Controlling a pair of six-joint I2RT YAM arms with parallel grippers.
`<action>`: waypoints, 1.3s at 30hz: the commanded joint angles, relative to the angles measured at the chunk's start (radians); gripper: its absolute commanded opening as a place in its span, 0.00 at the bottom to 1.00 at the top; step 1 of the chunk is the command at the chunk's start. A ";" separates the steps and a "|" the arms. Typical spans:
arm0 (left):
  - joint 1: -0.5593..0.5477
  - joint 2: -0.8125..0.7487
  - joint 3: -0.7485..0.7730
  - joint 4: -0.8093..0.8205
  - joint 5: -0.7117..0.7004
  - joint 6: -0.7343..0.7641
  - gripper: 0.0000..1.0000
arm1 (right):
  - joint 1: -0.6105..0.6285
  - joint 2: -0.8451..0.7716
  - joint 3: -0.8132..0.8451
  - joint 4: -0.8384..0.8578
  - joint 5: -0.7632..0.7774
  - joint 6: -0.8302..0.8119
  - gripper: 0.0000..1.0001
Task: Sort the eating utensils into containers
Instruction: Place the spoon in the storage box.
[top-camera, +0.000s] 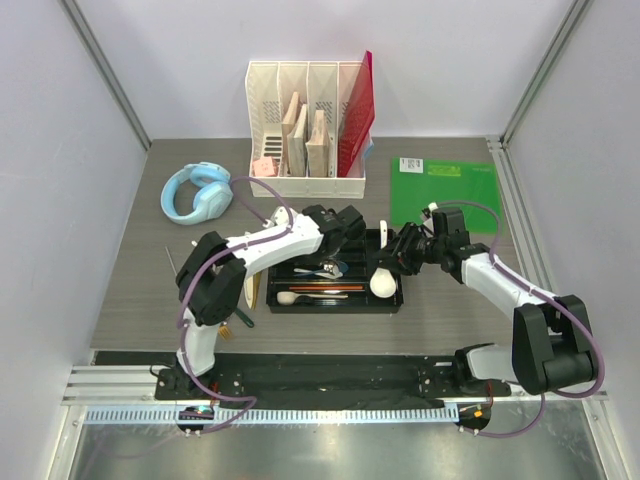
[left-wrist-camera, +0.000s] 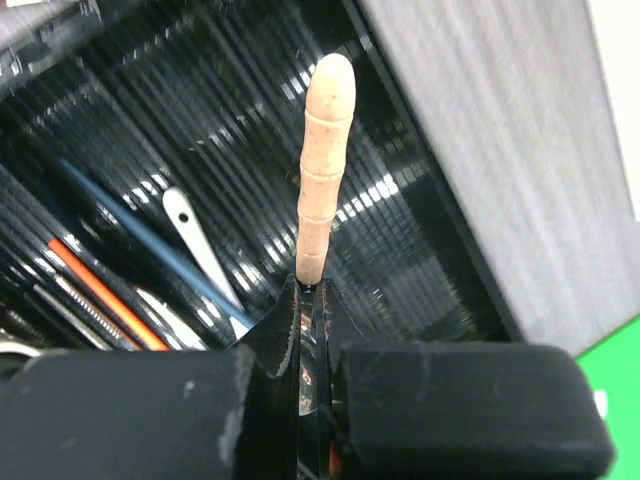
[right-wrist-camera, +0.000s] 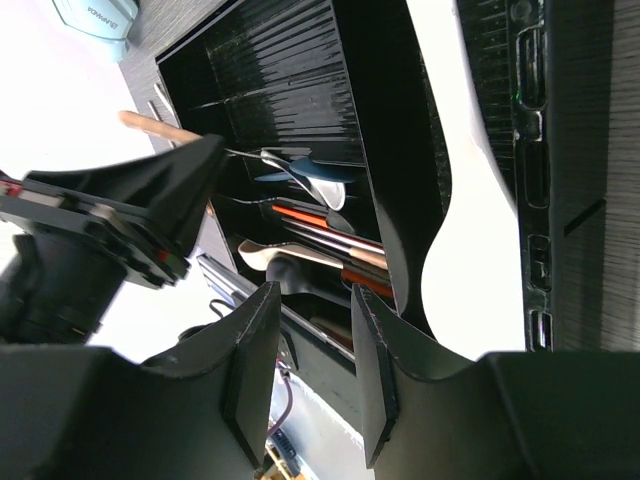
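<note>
Now a wooden handle (left-wrist-camera: 325, 160) juts from the clamped left pincer (left-wrist-camera: 310, 300).

The lower end of the wooden handle (left-wrist-camera: 325, 160) was lost between the closed fingers of the left gripper (left-wrist-camera: 308, 292), so its working end could not be told. From above, that gripper hid the back part of the tray (top-camera: 335, 308), but some of the cutlery (top-camera: 320, 290) inside could be told apart. The handle of the white spoon (right-wrist-camera: 470, 270) ran off the right wrist view's top edge.
</note>
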 joint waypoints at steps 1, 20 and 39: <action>-0.029 0.023 0.039 -0.035 -0.041 -0.627 0.00 | 0.002 0.005 0.013 0.037 -0.017 0.001 0.41; 0.019 -0.025 -0.027 0.061 0.077 -0.807 0.01 | -0.044 -0.083 0.006 -0.052 -0.002 -0.052 0.41; 0.012 -0.074 -0.087 0.133 0.067 -0.750 0.39 | -0.060 -0.083 -0.017 -0.054 0.012 -0.060 0.43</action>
